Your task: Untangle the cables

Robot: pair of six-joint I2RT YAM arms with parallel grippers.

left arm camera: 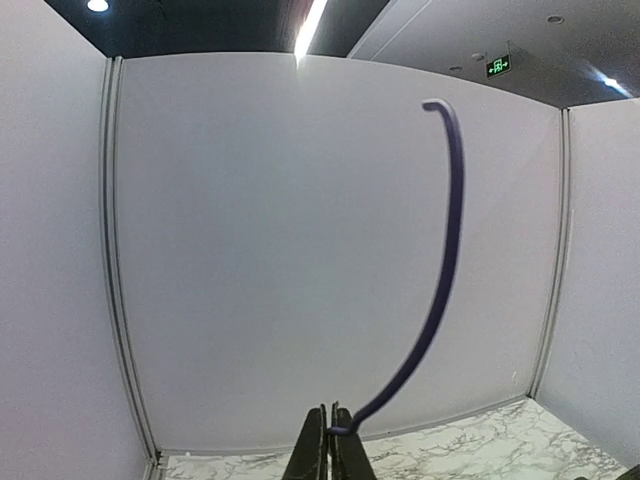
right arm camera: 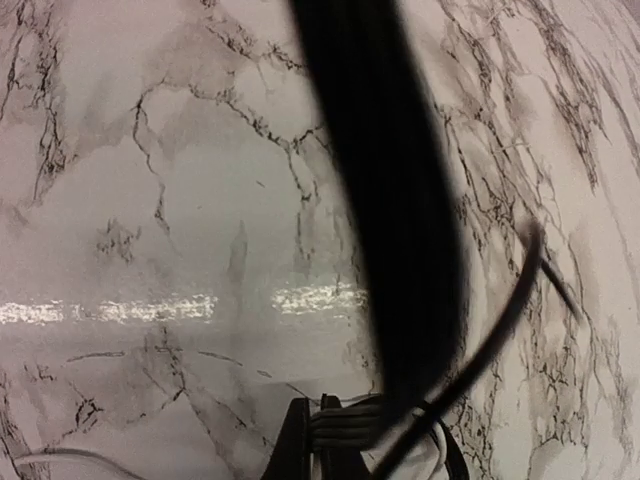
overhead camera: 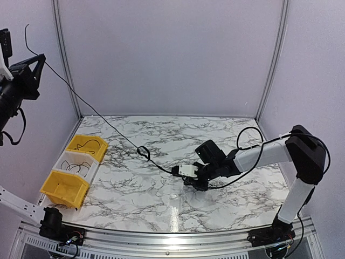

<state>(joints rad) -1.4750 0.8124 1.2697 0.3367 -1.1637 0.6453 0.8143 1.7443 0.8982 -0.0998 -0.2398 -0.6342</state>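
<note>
- On the marble table (overhead camera: pixel 161 210) my arms stand far apart: the left one is raised high by the left wall, and the right one is low near the middle.
- Three bins (overhead camera: pixel 62 195) stand in a row at the table's left edge, clear of the work.
- One cable (overhead camera: pixel 97 110) slants taut from my left gripper (left arm camera: pixel 330 440) down to the tabletop and on to my right gripper (overhead camera: pixel 178 171).
- The left gripper is pressed together and pinches the cable. A free tail curves up above it.
- The right gripper is pressed together too, low over the table. It seems to pinch several strands of cable, though its wrist view is blurred.
- A small knot (overhead camera: pixel 143 152) sits on the line, nearer my right gripper.
- I judge that more pull would cinch that knot. I should lower the left side for slack, then work an end back through the loop.
</note>
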